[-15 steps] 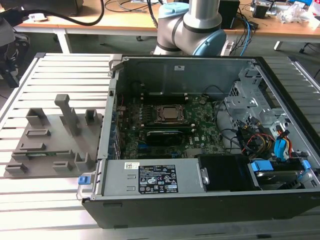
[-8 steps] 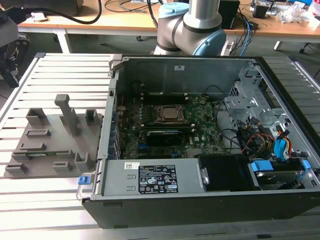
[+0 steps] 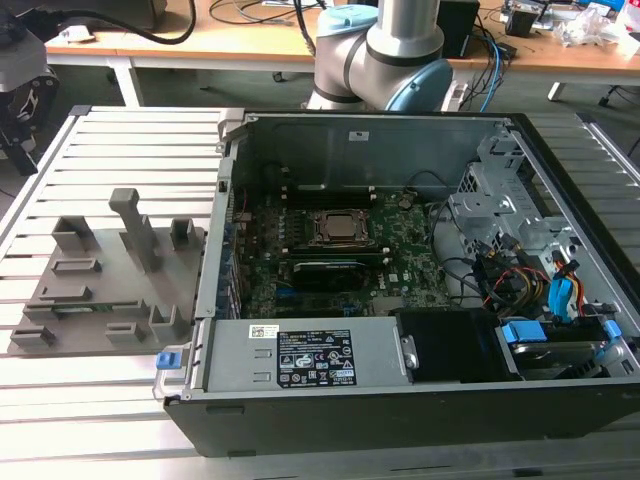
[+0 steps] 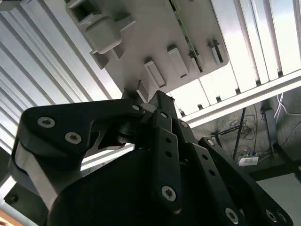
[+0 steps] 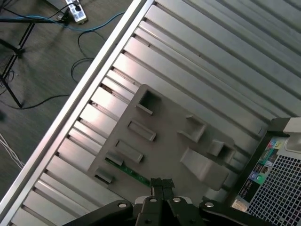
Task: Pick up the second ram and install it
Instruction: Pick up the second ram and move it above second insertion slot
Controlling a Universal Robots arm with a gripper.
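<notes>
Black two-finger gripper (image 5: 161,183) (image 4: 157,101), nearest the lens in both wrist views: its jaws are drawn together with no gap and hold nothing, and it hangs above the tray. Ribbed aluminium slatted table (image 3: 100,410) carries everything. Open black steel computer case (image 3: 400,425) lies on its side, with the large green motherboard (image 3: 400,265) exposed inside. Flat grey plastic fixture tray (image 3: 110,275) (image 5: 169,146) (image 4: 141,37) with raised holders sits just beside the case at its nine o'clock in the exterior view. The second ram (image 5: 129,172) (image 4: 186,35) (image 3: 90,307), a slim green circuit-board stick, rests on edge in a tray slot, toward the tray's seven o'clock in the exterior view, apart from the fingertips.
</notes>
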